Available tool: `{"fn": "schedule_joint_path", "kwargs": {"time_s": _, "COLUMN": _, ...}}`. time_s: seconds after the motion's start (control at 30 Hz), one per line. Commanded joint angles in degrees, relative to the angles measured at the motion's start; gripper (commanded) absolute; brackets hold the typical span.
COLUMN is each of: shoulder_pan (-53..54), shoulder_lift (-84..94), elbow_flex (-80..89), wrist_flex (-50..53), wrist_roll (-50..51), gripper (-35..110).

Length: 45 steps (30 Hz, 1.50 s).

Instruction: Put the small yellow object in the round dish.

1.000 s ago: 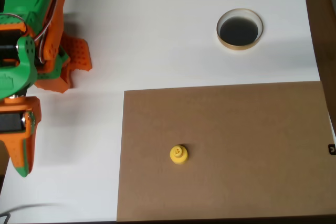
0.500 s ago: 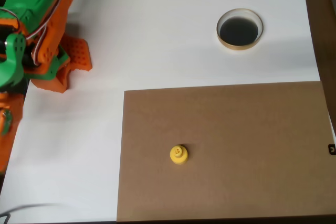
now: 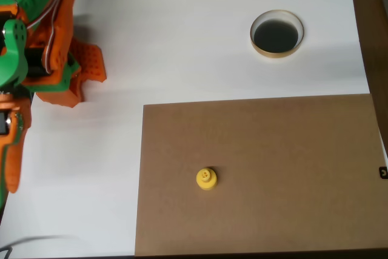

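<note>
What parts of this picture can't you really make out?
- The gripper, overhead view: the left edge cuts it off, so open or shut is unclear.
- The arm: cut off by the left and top edges.
- The round dish: its inside is too dark to show whether anything lies in it.
- The small yellow object: too small to read the marks on its top.
- A small dark item: cut by the right edge.

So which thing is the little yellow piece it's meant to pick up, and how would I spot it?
Look at the big brown board covering the lower right of the white table in the overhead view. The small yellow object sits alone on that board, towards its lower left. It is bright yellow and tiny, with a knob on top, unlike the round dish with its dark inside, up on the white part.
</note>
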Motion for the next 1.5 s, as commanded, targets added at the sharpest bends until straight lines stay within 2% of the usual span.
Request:
{"fn": "schedule_joint_path", "kwargs": {"time_s": 0.0, "shoulder_pan": -3.25, "shoulder_lift": -5.98, "elbow_flex": -7.38, "wrist_flex": 1.05, "wrist_roll": -1.14, "gripper": 19}}
{"fn": "schedule_joint_path", "kwargs": {"time_s": 0.47, "shoulder_pan": -20.04, "shoulder_lift": -22.94, "elbow_flex": -19.34, "wrist_flex": 4.48, "wrist_roll": -3.25, "gripper": 18}}
{"fn": "schedule_joint_path", "kwargs": {"time_s": 1.47, "shoulder_pan": -36.04, "shoulder_lift": -60.73, "elbow_flex": -37.44, "wrist_flex": 2.81, "wrist_roll": 0.35, "gripper": 21}}
